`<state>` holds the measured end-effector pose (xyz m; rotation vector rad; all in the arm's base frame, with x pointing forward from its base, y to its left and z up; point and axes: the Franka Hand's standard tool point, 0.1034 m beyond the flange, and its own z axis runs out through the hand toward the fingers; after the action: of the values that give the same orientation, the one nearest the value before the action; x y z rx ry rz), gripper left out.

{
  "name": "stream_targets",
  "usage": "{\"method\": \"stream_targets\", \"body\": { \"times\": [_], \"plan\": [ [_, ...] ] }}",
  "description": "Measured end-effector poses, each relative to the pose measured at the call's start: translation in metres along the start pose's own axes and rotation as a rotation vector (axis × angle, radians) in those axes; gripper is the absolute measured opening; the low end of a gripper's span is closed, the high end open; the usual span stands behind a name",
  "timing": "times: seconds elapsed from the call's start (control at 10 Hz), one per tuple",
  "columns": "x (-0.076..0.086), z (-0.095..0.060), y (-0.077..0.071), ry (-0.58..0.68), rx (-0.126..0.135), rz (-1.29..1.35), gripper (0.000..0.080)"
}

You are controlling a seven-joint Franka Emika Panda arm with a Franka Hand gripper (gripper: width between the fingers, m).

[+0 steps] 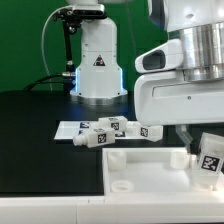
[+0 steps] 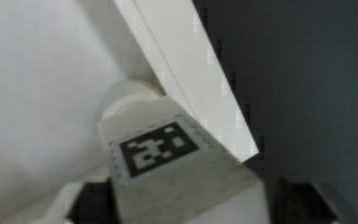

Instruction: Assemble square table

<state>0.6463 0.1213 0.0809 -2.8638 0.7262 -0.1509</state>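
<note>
The white square slab point(image 1: 140, 165) lies flat at the front, with a round corner hole near its front left. My gripper point(image 1: 203, 140) is closing on a white blocky leg point(image 1: 210, 156) with a black-and-white tag, tilted at the slab's edge on the exterior view's right. In the wrist view the tagged leg point(image 2: 158, 150) sits between my dark fingers point(image 2: 98, 200), close against the slab's edge point(image 2: 194, 70). My gripper point(image 2: 194, 206) is closing around the leg's upper part. Three more tagged legs point(image 1: 108, 132) lie behind the slab.
The loose legs rest on or beside the marker board point(image 1: 66, 129) on the black table point(image 1: 35, 130). The arm's white base point(image 1: 97, 65) stands at the back. The arm's large white body point(image 1: 180, 95) hangs over the slab on the exterior view's right.
</note>
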Motion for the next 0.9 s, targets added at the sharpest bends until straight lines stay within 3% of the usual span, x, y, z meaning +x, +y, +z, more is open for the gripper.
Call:
{"method": "stream_targets", "body": {
  "times": [0.1, 0.4, 0.7, 0.9],
  "plan": [
    [0.0022, -0.0014, 0.0030, 0.002, -0.004, 0.067, 0.0326],
    [0.0060, -0.0019, 0.0080, 0.009, 0.015, 0.436, 0.0323],
    [-0.0005, -0.0007, 0.0100, -0.008, 0.074, 0.926, 0.0311],
    [-0.0028, 0.0001, 0.0067, -0.017, 0.097, 1.049, 0.0309]
  ]
}}
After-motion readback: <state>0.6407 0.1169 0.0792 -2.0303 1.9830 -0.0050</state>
